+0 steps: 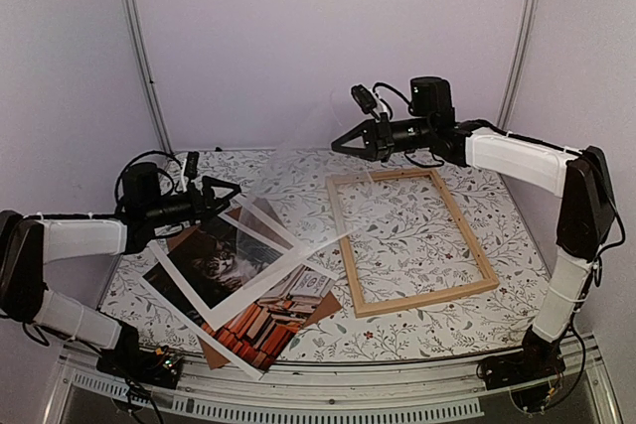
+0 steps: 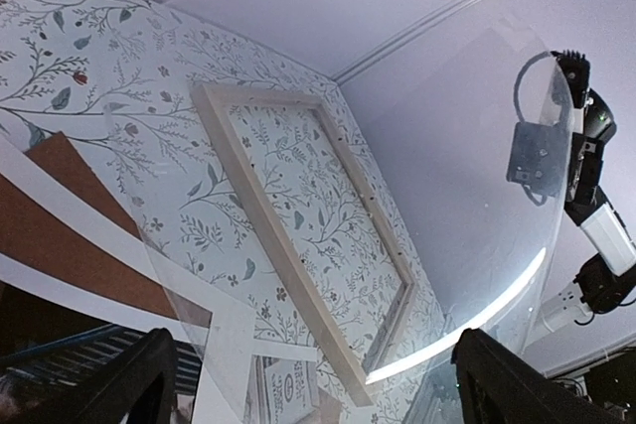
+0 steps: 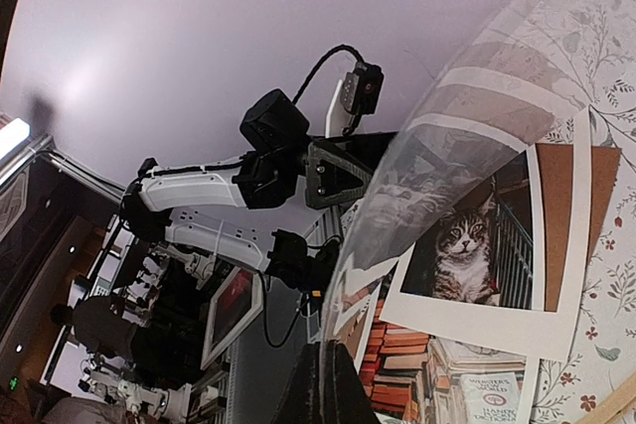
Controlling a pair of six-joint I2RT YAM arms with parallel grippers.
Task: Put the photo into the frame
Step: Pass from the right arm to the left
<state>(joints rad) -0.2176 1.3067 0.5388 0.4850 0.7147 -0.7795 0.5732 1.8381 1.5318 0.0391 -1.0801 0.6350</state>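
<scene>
- Light-wood frame (image 1: 344, 245) lies flat on the floral counter (image 1: 427, 330), right of centre. Only the counter's pattern shows between its bars.
- The photo (image 1: 260, 330), a cat among books, lies flat on the near left of the counter. It is outside the frame, with the pile's right corner close to the frame's near left corner.
- A white mat (image 1: 189, 290) sits skewed on top of the photo, and the cat shows through its window. Corners of a brown board (image 1: 184, 238) stick out from the pile.
- My right pincer (image 1: 336, 149) is closed on the edge of a clear sheet (image 1: 288, 206). It is raised over the frame's far left corner, and the sheet slopes down leftward over the pile.
- My left pincer (image 1: 231, 191) has its jaws wide apart and grips nothing. It hovers above the pile's far left, by the sheet's left edge. I cannot tell whether it touches the sheet.
</scene>
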